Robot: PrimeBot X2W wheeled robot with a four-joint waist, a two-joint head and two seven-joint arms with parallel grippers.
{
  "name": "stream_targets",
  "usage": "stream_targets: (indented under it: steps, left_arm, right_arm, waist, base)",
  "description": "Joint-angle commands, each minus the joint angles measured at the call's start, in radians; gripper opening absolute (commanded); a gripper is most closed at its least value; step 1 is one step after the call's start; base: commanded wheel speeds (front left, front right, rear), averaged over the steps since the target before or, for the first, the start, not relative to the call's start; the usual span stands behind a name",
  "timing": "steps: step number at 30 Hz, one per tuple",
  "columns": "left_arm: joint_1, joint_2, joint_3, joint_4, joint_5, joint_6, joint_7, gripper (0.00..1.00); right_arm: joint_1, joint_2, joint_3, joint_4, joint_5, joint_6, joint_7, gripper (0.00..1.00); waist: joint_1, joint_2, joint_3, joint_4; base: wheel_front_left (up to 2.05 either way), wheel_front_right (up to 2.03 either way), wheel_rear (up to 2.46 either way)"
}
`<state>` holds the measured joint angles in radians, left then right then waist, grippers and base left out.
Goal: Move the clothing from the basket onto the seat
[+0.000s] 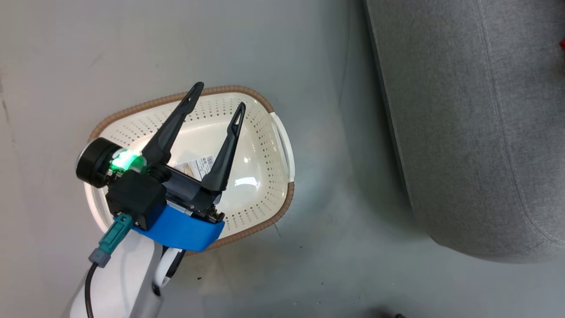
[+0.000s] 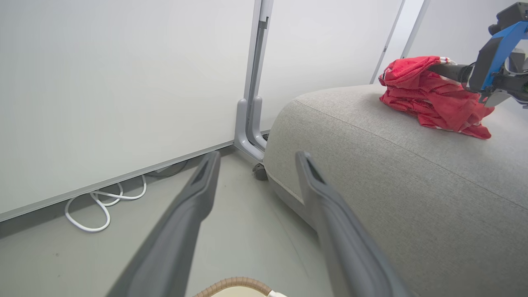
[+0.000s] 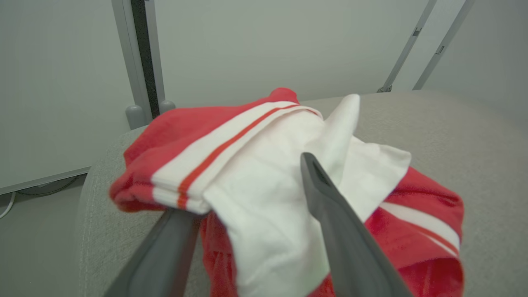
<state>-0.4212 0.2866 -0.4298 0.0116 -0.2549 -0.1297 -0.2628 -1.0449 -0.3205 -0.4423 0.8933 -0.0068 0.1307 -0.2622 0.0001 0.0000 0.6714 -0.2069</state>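
The basket [image 1: 260, 132] stands on the grey floor with nothing in it but the label on its base. My left gripper [image 1: 220, 96] hangs open over it, fingers wide apart and bare; in its own wrist view the left gripper [image 2: 256, 159] points past the basket's rim [image 2: 235, 282] toward the seat [image 2: 392, 173]. The clothing [image 2: 429, 97], red with white stripes and panels, lies bunched on the seat [image 3: 453, 132]. My right gripper [image 3: 258, 165] is open at that pile, the clothing [image 3: 264, 206] draped loosely over and between its spread fingers, one fingertip hidden under the fabric.
The seat [image 1: 463, 132] rises to the right of the basket, with a strip of floor between them. White wall panels [image 2: 123, 82] on a grey post with a castor foot [image 2: 249, 136] stand behind. A white cable [image 2: 101, 202] loops along the floor at the wall.
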Motion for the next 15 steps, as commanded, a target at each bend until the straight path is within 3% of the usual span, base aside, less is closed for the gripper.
stream_targets:
  steps: [1,10,11,15]
  left_arm:
    - [0.008,-0.006,0.007,0.008,-0.005,-0.001,-0.003,1.0]
    - [0.055,-0.068,0.021,0.041,-0.036,-0.001,-0.003,1.0]
    - [0.091,-0.095,0.043,0.064,-0.05,-0.001,-0.003,1.0]
    - [0.14,-0.126,0.079,0.095,-0.067,-0.001,-0.003,1.0]
  right_arm:
    - [0.024,0.005,0.006,-0.008,0.005,0.0,-0.003,1.0]
    - [0.128,-0.002,0.068,-0.06,0.019,0.0,-0.003,1.0]
    - [0.203,0.011,0.103,-0.104,0.027,0.0,-0.003,1.0]
    - [0.304,0.027,0.154,-0.154,0.041,0.0,-0.003,1.0]
  waist:
    - [-0.0001,0.0,-0.021,0.004]
    - [-0.0001,0.0,-0.155,0.049]
    - [-0.0001,0.0,-0.225,0.072]
    - [-0.0001,0.0,-0.313,0.099]
  base:
    - [0.0,0.0,0.0]
    - [0.0,0.0,0.0]
    - [0.0,0.0,0.0]
    - [0.0,0.0,0.0]
